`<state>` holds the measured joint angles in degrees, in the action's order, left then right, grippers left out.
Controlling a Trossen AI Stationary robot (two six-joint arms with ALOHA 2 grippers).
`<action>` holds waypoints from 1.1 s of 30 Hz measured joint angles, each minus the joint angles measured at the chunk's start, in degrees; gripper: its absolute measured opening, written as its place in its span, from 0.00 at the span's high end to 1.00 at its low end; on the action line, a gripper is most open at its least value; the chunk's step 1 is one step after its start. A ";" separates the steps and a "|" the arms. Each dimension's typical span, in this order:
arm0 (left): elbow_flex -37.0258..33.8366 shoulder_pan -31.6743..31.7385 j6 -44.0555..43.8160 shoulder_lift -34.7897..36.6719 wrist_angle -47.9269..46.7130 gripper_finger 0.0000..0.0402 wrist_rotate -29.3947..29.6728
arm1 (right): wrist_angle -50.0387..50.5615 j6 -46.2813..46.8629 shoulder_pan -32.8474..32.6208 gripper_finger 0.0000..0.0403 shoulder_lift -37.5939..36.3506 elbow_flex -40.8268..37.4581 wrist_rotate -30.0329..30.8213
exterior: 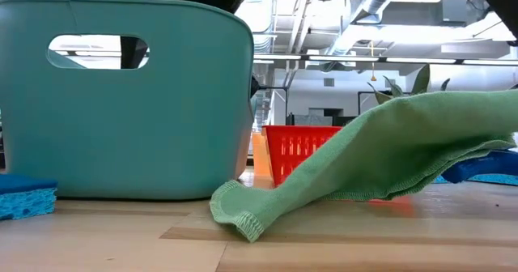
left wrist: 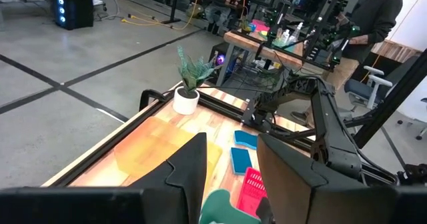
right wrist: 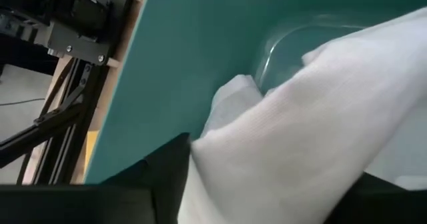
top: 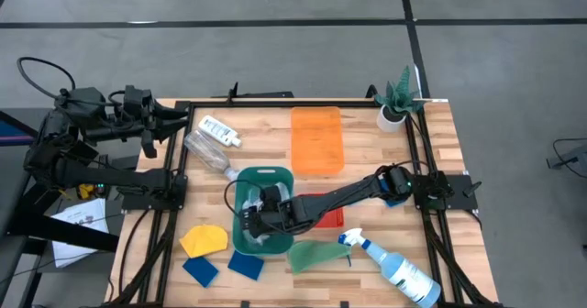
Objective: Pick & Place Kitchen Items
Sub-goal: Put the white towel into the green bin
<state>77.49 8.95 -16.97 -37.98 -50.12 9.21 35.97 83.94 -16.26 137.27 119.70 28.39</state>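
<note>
Right claw (top: 252,218) hidden behind white cloth (right wrist: 313,131).

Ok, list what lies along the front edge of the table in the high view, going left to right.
Yellow cloth → first blue sponge → second blue sponge → green cloth → spray bottle.

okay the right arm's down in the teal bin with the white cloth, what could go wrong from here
The white cloth lies draped against the right gripper inside the teal bin, so it could snag and lift back out as the arm withdraws. The red basket lies right beside the bin under that arm's path, so a low retreat might drag it.
</note>
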 joint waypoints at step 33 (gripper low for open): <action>0.00 0.00 -0.02 0.00 -0.03 0.67 0.20 | 10.95 -2.90 1.65 0.34 -0.99 6.58 0.11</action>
<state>77.49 8.95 -16.99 -37.98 -50.15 9.41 46.91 81.04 -14.61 136.28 126.28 28.50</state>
